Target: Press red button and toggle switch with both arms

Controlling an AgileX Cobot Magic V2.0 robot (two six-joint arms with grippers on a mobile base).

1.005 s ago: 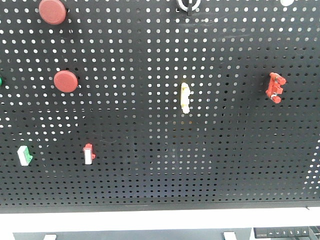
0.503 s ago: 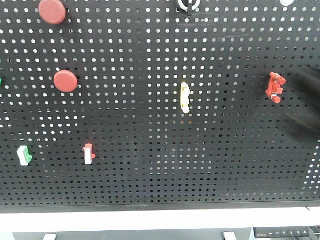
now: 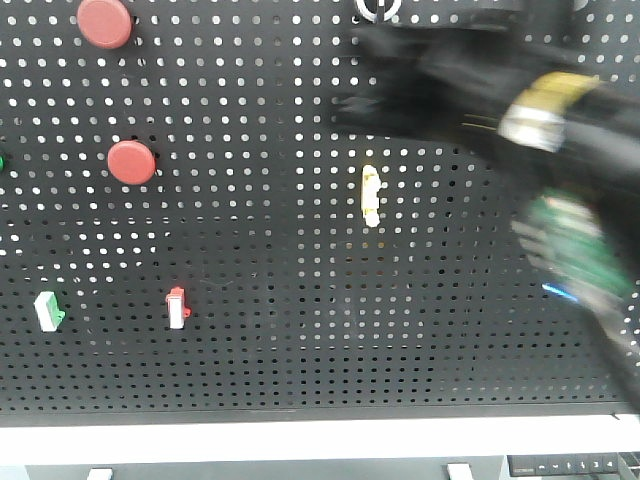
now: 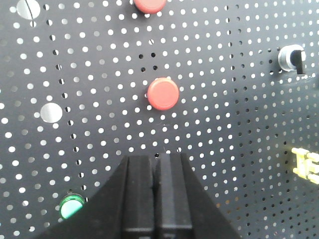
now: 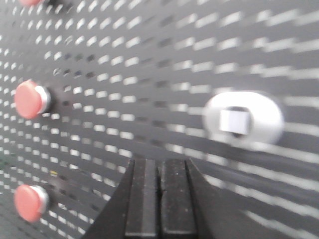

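Two round red buttons sit on the black pegboard point(image 3: 300, 330), one at the upper left point(image 3: 105, 22) and one below it point(image 3: 131, 162). A small yellow toggle switch point(image 3: 370, 195) is mounted mid-board. My right gripper point(image 3: 362, 100) reaches in blurred from the upper right, above the yellow switch. In the right wrist view it point(image 5: 160, 162) is shut and empty, near a white oval switch plate point(image 5: 244, 121). My left gripper point(image 4: 159, 158) is shut and empty, just below a red button point(image 4: 163, 94). It does not show in the front view.
A red-and-white switch point(image 3: 177, 308) and a green-and-white one point(image 3: 48, 310) sit low on the left. A green button point(image 4: 71, 206), a rotary knob point(image 4: 291, 57) and the yellow switch point(image 4: 305, 162) surround the left gripper. A white ledge point(image 3: 300, 438) runs under the board.
The right arm has swept into the front view from the right and now blurs across the upper right, covering the red clamp-like part there. The board's fittings have not moved.
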